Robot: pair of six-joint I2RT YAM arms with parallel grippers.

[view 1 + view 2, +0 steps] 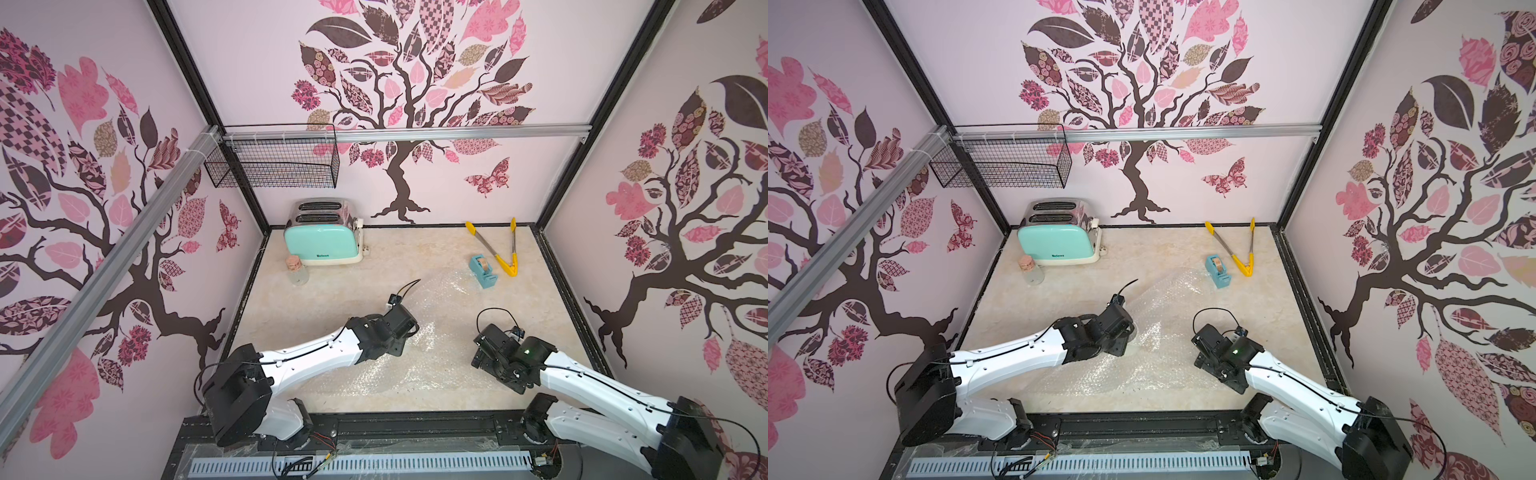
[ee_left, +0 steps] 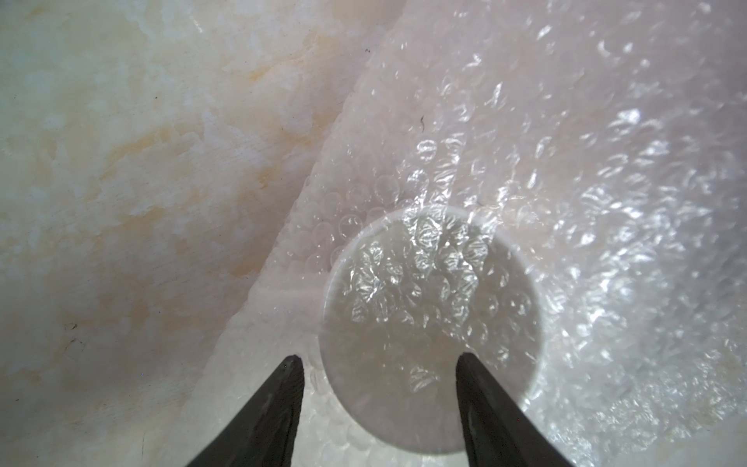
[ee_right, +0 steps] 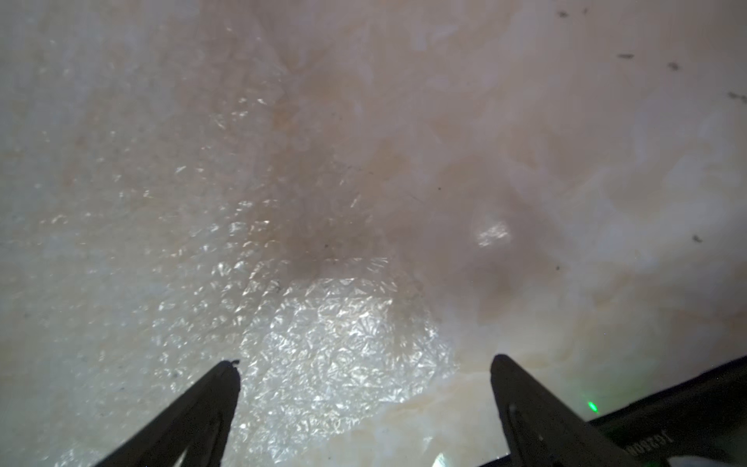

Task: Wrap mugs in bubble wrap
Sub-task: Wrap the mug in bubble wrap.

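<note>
one mug [image 2: 428, 323], one bubble wrap [image 2: 586, 202]

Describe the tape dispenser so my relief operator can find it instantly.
Look at the far right part of the marble tabletop, just beyond the far corner of the bubble wrap. There the yellow tongs lie open in a V, and the tape dispenser sits just left of their hinge. It is the only small blue block there, with a tape roll in its top.

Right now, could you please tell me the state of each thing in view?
mug: upright, mouth covered by bubble wrap.
bubble wrap: spread out, draped over mug.
left gripper: open, over mug rim.
right gripper: open, empty.
glass bottle: upright, corked.
tongs: lying open.
toaster: upright, slots empty.
</note>
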